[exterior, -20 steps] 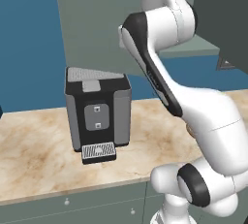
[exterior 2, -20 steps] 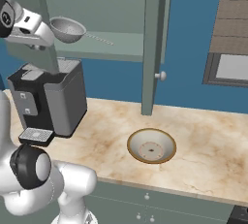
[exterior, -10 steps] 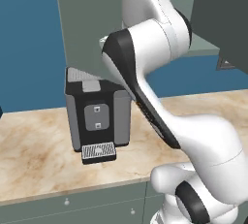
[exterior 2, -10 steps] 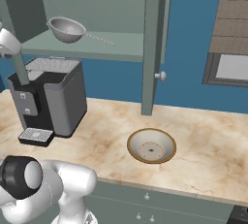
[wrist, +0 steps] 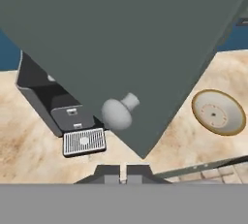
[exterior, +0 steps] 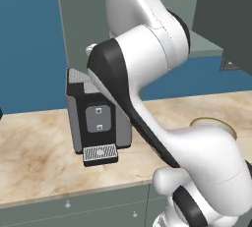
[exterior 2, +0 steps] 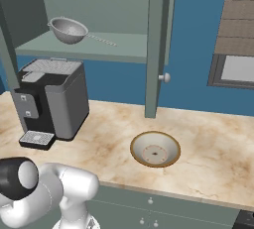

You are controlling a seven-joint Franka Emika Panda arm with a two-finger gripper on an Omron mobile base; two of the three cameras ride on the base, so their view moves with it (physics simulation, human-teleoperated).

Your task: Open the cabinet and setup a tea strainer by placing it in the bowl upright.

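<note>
Gripper [wrist: 123, 170] fully closed, empty, just below door knob [wrist: 117, 112], not touching. Cabinet [exterior 2: 155, 44] open. Strainer [exterior 2: 69, 29] on shelf, above coffee machine [exterior 2: 52, 101]. Bowl [exterior 2: 155, 149] on counter [exterior 2: 208, 143], right of machine.

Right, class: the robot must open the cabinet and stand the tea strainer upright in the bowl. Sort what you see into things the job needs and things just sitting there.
Needed for the job:
- cabinet, doors open
- tea strainer, on the cabinet shelf
- bowl, on the counter
- gripper, shut, holding nothing

Just sitting there:
- coffee machine
- counter
- window
</note>
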